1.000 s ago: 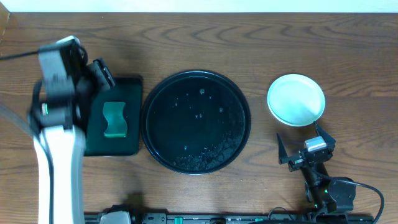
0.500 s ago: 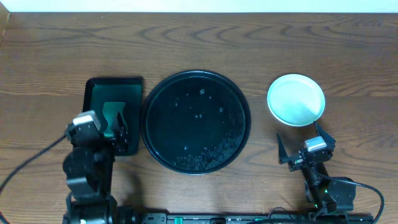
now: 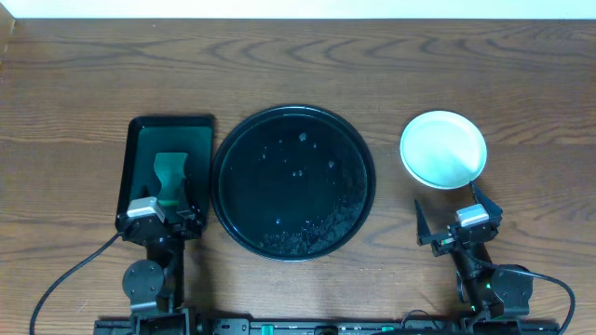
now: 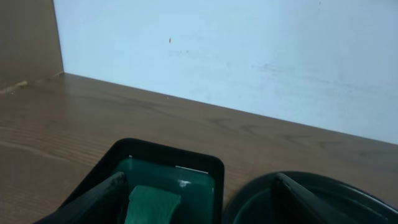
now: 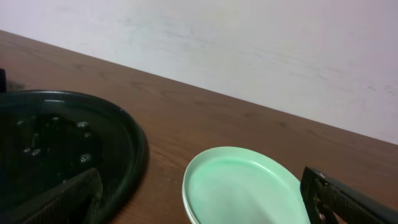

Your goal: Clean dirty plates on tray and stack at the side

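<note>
The large round black tray (image 3: 294, 181) lies mid-table with water drops and crumbs on it and no plate on it; its rim shows in the left wrist view (image 4: 311, 186) and the right wrist view (image 5: 127, 134). The pale mint-white plates (image 3: 443, 149) sit as a stack on the table right of the tray, also in the right wrist view (image 5: 245, 186). How many are stacked I cannot tell. My left gripper (image 3: 160, 212) is open and empty at the near end of the sponge tray. My right gripper (image 3: 456, 223) is open and empty just in front of the plates.
A rectangular black tray (image 3: 169, 167) with a green sponge (image 3: 170, 177) stands left of the round tray; the sponge also shows in the left wrist view (image 4: 152, 204). A pale wall (image 4: 249, 50) runs along the table's far edge.
My left arm has pulled back from over the sponge tray to its near end, leaving the sponge in its tray. The right arm has not moved.
</note>
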Robot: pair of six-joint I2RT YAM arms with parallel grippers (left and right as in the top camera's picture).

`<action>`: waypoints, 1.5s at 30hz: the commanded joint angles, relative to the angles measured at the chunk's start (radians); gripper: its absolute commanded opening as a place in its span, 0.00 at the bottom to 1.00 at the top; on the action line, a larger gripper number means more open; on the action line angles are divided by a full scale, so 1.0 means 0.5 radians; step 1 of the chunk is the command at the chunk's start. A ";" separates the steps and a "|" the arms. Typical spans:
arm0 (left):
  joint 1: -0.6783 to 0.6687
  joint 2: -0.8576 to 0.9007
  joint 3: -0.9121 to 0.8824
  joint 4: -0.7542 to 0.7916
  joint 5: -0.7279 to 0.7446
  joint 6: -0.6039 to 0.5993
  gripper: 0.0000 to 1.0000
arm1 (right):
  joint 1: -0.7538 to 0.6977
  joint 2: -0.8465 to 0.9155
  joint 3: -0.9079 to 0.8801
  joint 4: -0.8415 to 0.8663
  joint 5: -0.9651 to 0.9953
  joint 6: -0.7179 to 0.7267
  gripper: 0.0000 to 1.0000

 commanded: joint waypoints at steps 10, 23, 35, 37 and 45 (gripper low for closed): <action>-0.003 -0.187 -0.085 0.032 -0.040 0.168 0.73 | -0.037 -0.011 -0.007 -0.001 -0.015 -0.014 0.99; -0.002 -0.188 -0.085 -0.291 -0.057 0.160 0.73 | -0.036 -0.011 -0.007 -0.001 -0.015 -0.014 0.99; -0.003 -0.188 -0.085 0.110 -0.063 0.206 0.73 | -0.036 -0.011 -0.007 -0.001 -0.015 -0.014 0.99; -0.003 -0.188 -0.085 0.031 -0.063 0.204 0.73 | -0.036 -0.011 -0.007 -0.001 -0.015 -0.014 0.99; -0.003 -0.188 -0.085 -0.365 -0.056 0.159 0.73 | -0.037 -0.011 -0.007 -0.001 -0.016 -0.014 0.99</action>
